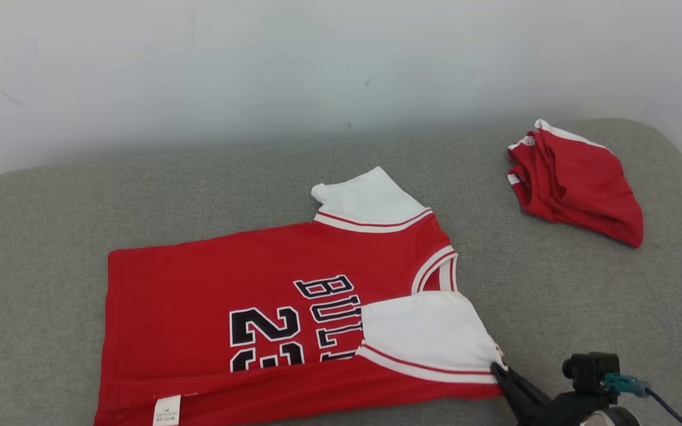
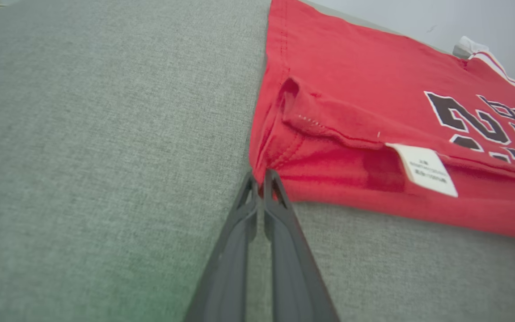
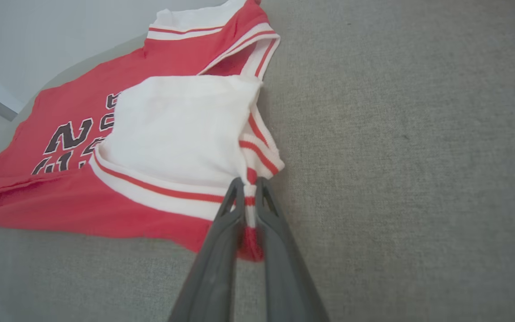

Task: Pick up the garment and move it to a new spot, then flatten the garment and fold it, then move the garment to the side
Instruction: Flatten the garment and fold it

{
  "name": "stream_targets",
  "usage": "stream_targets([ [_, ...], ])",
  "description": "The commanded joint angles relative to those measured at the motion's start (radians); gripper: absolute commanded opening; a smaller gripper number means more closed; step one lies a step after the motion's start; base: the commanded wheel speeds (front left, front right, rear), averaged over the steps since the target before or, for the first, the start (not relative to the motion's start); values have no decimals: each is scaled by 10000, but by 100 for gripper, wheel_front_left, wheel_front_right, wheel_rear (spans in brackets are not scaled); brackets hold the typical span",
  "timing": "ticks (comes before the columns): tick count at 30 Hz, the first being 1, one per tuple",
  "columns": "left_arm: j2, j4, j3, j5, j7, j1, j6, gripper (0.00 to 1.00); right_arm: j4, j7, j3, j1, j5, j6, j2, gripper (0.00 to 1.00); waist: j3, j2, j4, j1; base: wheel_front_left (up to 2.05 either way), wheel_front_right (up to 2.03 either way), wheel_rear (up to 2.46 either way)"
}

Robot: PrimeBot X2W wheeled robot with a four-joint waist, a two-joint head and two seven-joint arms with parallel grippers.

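Left wrist view, centre: noted left claw (image 2: 262,177) pinched shut on jersey (image 2: 365,80) hem corner; right wrist view: right claw (image 3: 249,184) nipping striped shoulder trim. Thin bites; may slip under uneven pull.

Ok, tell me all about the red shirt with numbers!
It's a red cotton-looking basketball jersey with white sleeves, red-striped trim, black lettering and a white tag near the hem. It lies mostly flat on grey upholstery, one sleeve folded over the front. The left fingers pinch a hem corner; the right fingers pinch that sleeve's trim.
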Motion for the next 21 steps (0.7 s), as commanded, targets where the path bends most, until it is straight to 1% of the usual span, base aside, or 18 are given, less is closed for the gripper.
stream_targets([
  [1,35,18,132,-54,-29,303,21,0,-206,204,-173,386,-42,-10,-67,0,-120,0,-39,1,0,0,0],
  [7,47,34,378,-2,-29,605,22,0,-1237,1153,-851,1506,-403,-10,18,0,-224,0,-70,1,0,0,0],
  [12,-82,-15,412,120,-29,703,109,0,-1847,1759,-1361,2130,-823,-10,311,0,-245,0,-52,1,0,0,0],
  [13,-106,-27,412,136,-29,707,120,3,-1910,1792,-1468,2209,-936,-10,387,0,-251,0,-44,1,0,0,0],
  [14,-114,-63,433,160,-27,693,117,34,-1947,1759,-1596,2287,-1012,-10,510,4,-259,0,-35,1,0,0,0],
  [15,-127,-93,447,188,-29,680,122,93,-1943,1775,-1683,2361,-1124,-10,598,82,-268,0,-22,1,0,0,0],
  [16,-144,-115,460,210,-27,665,119,100,-1949,1797,-1764,2397,-1228,-10,660,100,-278,0,-6,1,0,0,0],
  [21,-215,-277,561,281,-27,669,95,100,-2067,1485,-2304,2436,-1719,-10,1023,100,-325,0,42,1,0,0,0],
])
